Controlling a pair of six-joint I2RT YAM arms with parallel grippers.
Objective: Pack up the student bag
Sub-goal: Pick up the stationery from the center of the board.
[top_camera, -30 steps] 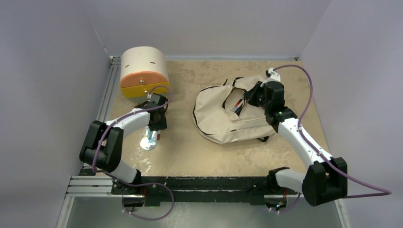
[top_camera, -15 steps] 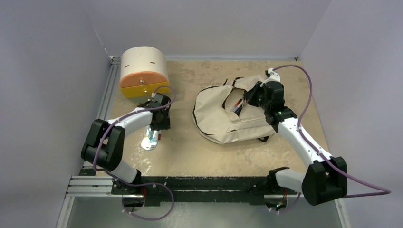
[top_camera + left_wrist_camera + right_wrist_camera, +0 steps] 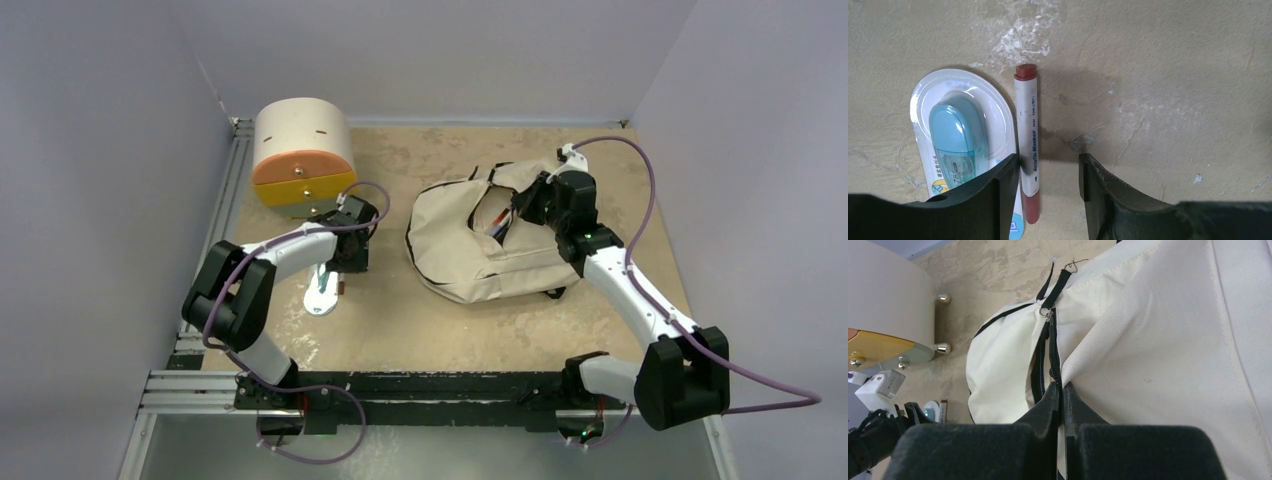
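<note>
1. The student bag (image 3: 470, 245) lies flat on the tabletop (image 3: 420, 330). Its main opening is at the end far from the arm bases and is unzipped. Something red shows inside the opening; what it is cannot be told.

2. The right pincer (image 3: 1062, 387) is at the opening of the student bag. Its jaws are pressed together on the cream fabric edge, directly beside the black zipper (image 3: 1052, 355), and hold that edge raised.

3. The left pincer (image 3: 1048, 165) is to the left of the student bag, apart from it, and points down at the tabletop. Its jaws stand apart and clamp nothing.

4. A marker (image 3: 1027, 145) with a white barrel and 2 red ends lies flat on the tabletop left of the student bag. In the left wrist view it runs along the inner edge of 1 jaw, with bare tabletop between it and the other jaw.

5. A correction tape pack (image 3: 960, 145), holding a blue dispenser under a clear blister, lies just beside the marker, on the side away from the student bag.

6. A cream drawer box (image 3: 302, 150) with 1 orange and 1 yellow front stands further left of the student bag, beyond the left pincer
</note>
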